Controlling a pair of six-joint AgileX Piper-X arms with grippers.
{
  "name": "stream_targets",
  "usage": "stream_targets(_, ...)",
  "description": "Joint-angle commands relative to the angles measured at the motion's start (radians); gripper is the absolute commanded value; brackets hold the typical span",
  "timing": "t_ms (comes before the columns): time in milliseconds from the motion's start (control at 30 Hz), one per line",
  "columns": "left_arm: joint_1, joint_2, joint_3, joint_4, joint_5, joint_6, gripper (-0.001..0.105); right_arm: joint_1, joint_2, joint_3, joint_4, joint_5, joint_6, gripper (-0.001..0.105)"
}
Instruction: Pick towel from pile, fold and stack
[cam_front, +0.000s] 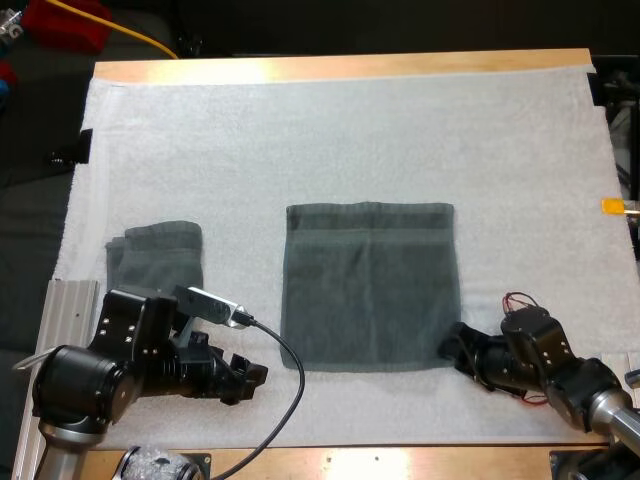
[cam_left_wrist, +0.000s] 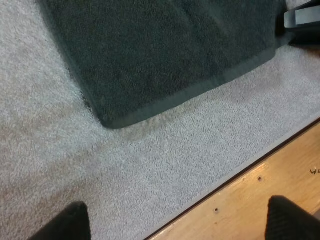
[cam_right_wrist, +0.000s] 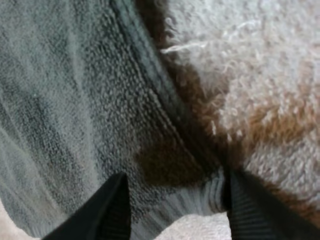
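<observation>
A dark grey-green towel (cam_front: 370, 285) lies flat in the middle of the white mat. A second towel (cam_front: 155, 255), folded small, sits to its left. My left gripper (cam_front: 250, 375) hovers high by the flat towel's near left corner (cam_left_wrist: 115, 117); its fingers (cam_left_wrist: 75, 222) stand wide apart with only mat between them. My right gripper (cam_front: 452, 352) is down at the towel's near right corner. There its fingers (cam_right_wrist: 112, 210) press on the bunched towel edge (cam_right_wrist: 192, 200) from both sides.
The mat's near edge and the wooden table border (cam_left_wrist: 280, 180) lie below my left gripper. A ribbed metal rail (cam_front: 70, 310) runs along the table's left side, next to the folded towel.
</observation>
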Motion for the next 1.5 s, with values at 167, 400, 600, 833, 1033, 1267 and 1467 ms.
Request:
stream_targets(167,-0.005,-0.005,-0.002,0.003,0.007,0.0,0.069,-0.003,0.002,0.024,0.016,0.024,-0.001,0.009)
stream_targets(400,-0.005,-0.005,-0.002,0.003,0.007,0.0,0.069,-0.003,0.002,0.032,0.021,0.037,-0.005,0.004)
stream_targets(600,-0.005,-0.005,0.001,0.001,0.007,0.003,0.069,0.006,-0.01,0.032,0.015,0.049,-0.051,0.0)
stream_targets(833,-0.005,-0.005,0.051,-0.05,0.056,-0.015,0.069,0.057,-0.067,0.032,0.015,0.084,-0.051,0.0)
stream_targets(1033,-0.005,-0.005,0.137,-0.139,0.083,-0.085,0.069,0.1,-0.101,0.024,0.067,0.129,-0.051,0.0)
stream_targets(1267,-0.005,-0.005,0.239,-0.24,0.083,-0.139,0.069,0.101,-0.137,0.021,0.122,0.173,-0.051,0.0)
stream_targets(1467,-0.005,-0.005,0.318,-0.341,0.107,-0.189,0.069,0.101,-0.166,0.021,0.158,0.224,-0.051,0.0)
